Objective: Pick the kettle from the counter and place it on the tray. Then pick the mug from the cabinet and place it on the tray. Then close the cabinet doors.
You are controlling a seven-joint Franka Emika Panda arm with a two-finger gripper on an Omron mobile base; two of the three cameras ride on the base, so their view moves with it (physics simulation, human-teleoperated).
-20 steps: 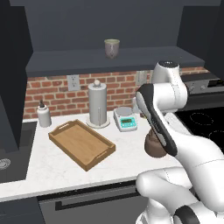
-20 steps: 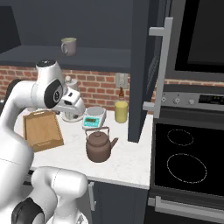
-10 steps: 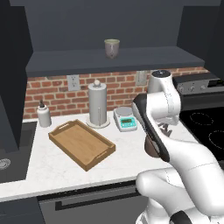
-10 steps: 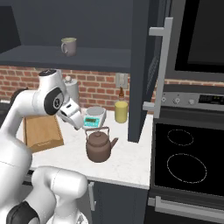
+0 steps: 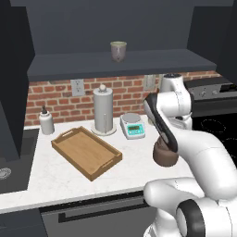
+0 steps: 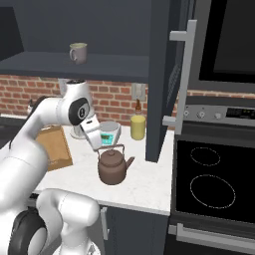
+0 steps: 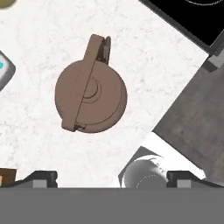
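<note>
The dark-brown kettle (image 7: 91,96) stands upright on the white counter (image 7: 39,48), seen from straight above in the hand view. My gripper (image 7: 113,177) hangs open above it, touching nothing. From the right base view the gripper (image 6: 99,144) sits just above and left of the kettle (image 6: 113,167). The arm hides part of the kettle (image 5: 163,156) in the left base view. Left of it the wooden tray (image 5: 86,152) lies bare. The mug (image 5: 118,50) stands on the shelf of the open cabinet (image 5: 115,65). Both cabinet doors stand swung open.
A paper towel roll (image 5: 103,110), a kitchen scale (image 5: 133,126) and a white bottle (image 5: 45,121) line the brick wall. A yellow canister (image 6: 138,127) stands beside an open door. The stove (image 6: 209,179) lies to the right, a sink (image 5: 9,171) to the left.
The hand has swung lower and toward the kettle, ending over it. The gripper stayed open; kettle, mug and tray have not moved.
</note>
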